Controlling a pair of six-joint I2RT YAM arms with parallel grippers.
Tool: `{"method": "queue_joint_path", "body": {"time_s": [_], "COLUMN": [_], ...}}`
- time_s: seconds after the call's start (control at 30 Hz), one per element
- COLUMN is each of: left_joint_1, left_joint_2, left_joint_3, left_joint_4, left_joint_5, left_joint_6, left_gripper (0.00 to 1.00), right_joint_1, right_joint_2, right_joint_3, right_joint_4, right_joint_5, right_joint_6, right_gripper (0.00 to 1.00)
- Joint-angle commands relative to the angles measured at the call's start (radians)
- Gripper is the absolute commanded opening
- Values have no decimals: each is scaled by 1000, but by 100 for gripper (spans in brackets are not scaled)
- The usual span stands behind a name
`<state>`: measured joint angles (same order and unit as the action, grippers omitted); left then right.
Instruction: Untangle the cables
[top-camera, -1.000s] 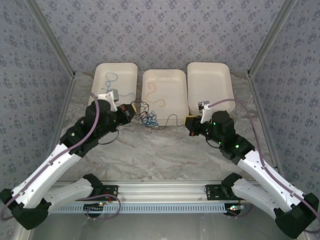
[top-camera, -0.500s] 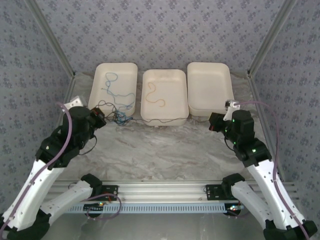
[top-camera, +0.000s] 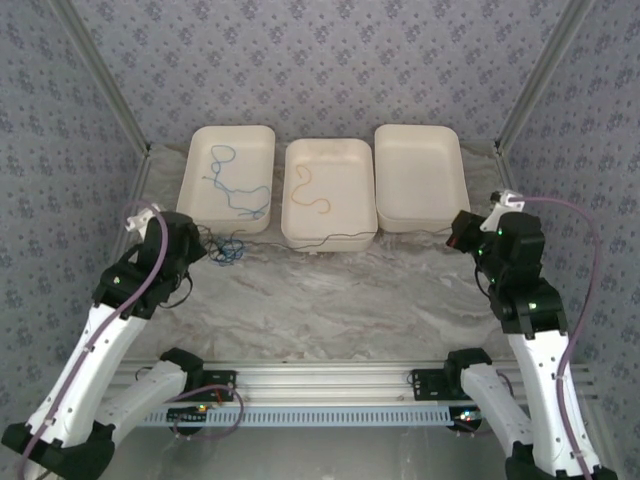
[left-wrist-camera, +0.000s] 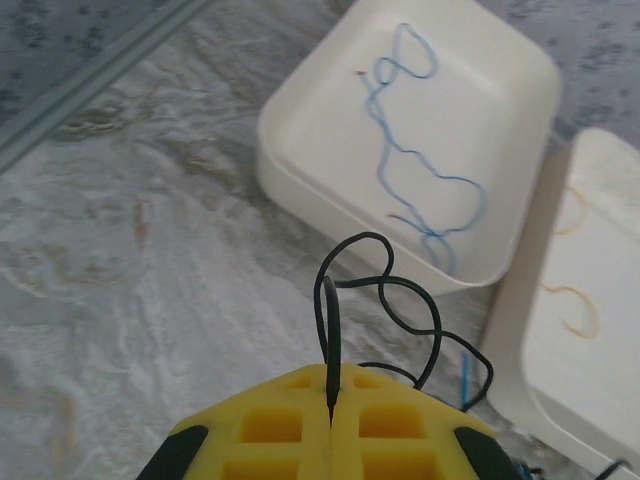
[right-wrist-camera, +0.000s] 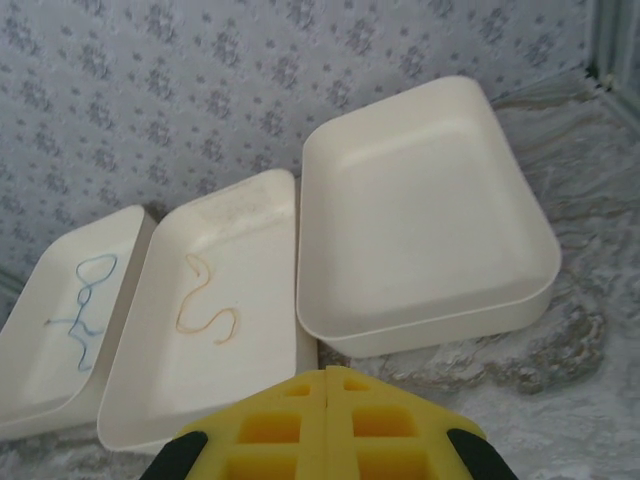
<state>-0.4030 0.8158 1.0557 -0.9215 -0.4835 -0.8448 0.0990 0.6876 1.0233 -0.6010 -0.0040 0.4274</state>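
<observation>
Thin black cable (left-wrist-camera: 331, 340), looped just before the leftmost white foam tray (left-wrist-camera: 340, 215), grasped by left yellow fingers (left-wrist-camera: 270, 425); right yellow fingers (right-wrist-camera: 270, 425) clenched.

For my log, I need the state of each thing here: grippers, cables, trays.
Left gripper: shut on black cable.
Right gripper: shut.
Left tray: holds blue cable.
Middle tray: holds tan cable.
Right tray: empty.
Second blue cable: on table, tangled with black cable.
</observation>
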Motion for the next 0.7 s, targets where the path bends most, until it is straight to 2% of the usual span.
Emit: {"method": "queue_joint_path", "body": {"time_s": [0.0,0.1,0.2,0.5,0.57,0.67], "left_joint_1": [64,123,135,187,199,199], "left_joint_2": [-29,-31,-26,11,38,76], "left_joint_3": [-21,-39,-66,-70,-96,-209], "left_joint_4": [-43,-24,41,9,14,96], "left_joint_5": [-42,15,116,139,186,311], "left_joint_6": [25,43,65,65,54,9], "left_gripper": [0,0,0,0,2,3], "right_joint_1": [-53,-99,-122,-163,-167,-161], "right_joint_2": [-7,10,40,24,31,67], "right_joint_3": [79,113,123,96,114,147], "right_joint_4": [-39,-39,-15,-27,-9,-5], "right_joint_5": [-11,-46,-90,-111,-120,-232], "right_joint_6": [-28,-26,-17,-2,-2,17], "right_gripper": [0,0,0,0,0,0]}}
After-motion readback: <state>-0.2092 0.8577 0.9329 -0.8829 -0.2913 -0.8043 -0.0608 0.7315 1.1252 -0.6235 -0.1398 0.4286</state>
